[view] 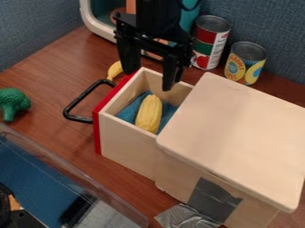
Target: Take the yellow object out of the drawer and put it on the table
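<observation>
Inside the open wooden drawer (128, 144), a yellow toy corn cob (149, 114), plump, ridged and rounded at the ends, lies on blue cloth (129, 112) below the gripper (149, 79), whose fingers stand wide apart.

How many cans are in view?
2: a red, green and white can behind the wooden box, and a yellow-and-blue can just right of the first.
</observation>
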Motion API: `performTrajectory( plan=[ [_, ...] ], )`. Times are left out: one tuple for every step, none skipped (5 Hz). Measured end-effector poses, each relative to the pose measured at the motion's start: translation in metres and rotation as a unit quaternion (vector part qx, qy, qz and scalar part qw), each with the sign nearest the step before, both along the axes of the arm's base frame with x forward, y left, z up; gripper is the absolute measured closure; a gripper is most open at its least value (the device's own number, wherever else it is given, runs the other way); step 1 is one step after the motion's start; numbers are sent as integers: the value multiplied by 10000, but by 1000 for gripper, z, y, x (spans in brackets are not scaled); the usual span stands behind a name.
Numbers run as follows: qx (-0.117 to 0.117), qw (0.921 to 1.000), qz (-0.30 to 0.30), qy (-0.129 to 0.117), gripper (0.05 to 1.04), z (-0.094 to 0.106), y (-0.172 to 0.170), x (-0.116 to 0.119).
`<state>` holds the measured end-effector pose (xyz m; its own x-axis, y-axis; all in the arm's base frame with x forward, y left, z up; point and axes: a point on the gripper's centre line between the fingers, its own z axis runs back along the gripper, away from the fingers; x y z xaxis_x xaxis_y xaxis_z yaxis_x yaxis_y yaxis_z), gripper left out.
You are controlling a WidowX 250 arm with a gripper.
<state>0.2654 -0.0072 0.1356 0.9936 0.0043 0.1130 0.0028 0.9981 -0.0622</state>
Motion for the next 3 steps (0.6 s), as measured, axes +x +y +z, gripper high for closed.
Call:
performTrajectory(
  plan=[
    [-13, 9999, 49, 140, 83, -8, 0, -2],
    [-52, 9994, 289, 155, 83, -16, 0, -5],
    [-77, 9972, 743, 25, 83, -21, 4, -10]
  ],
)
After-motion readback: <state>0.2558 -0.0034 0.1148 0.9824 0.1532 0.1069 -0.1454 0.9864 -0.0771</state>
